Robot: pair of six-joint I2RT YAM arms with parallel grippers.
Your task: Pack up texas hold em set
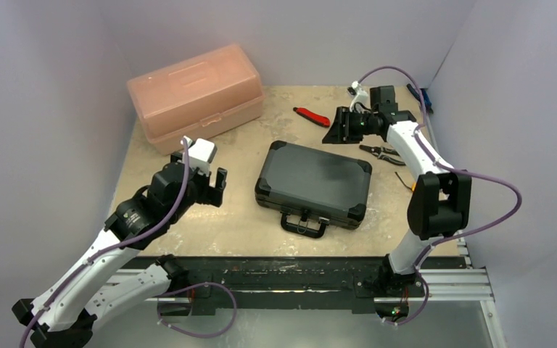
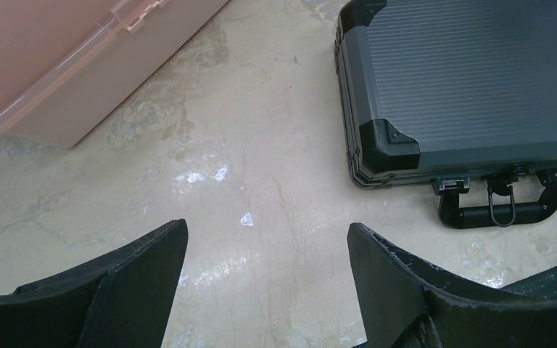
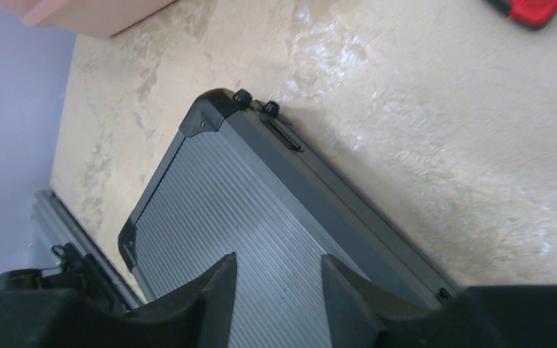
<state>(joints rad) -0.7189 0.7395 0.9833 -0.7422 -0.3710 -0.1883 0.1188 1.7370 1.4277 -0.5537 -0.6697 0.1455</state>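
Centre of the top view: black case, shut and flat on the table, handle toward the lower edge of the frame. Ribbed grey-black lid, black corner caps. Lettering on it, if any, too small to read.

Upper left: translucent pink box, closed, well apart from the case. Upper centre, beyond the case: red tool lying on the table. Right of the case, near the right arm: pliers.

Left of the case, over bare table: left gripper, jaws wide, holding nothing. Left wrist view: same gripper, fingers far apart at the bottom edge with only table between them. Case at upper right with handle and latches; box at upper left.

Upper right of the top view, beyond the case's far corner: right gripper. Right wrist view: same gripper, jaws narrowly parted, gripping nothing, with the ribbed top of the case visible through the gap. Red tool in the upper right corner.

Surface: beige, marbled, glossy, with pale glare patches. Room: plain pale lilac walls on three sides. Along the near edge, under the arm bases: black-and-metal rail.
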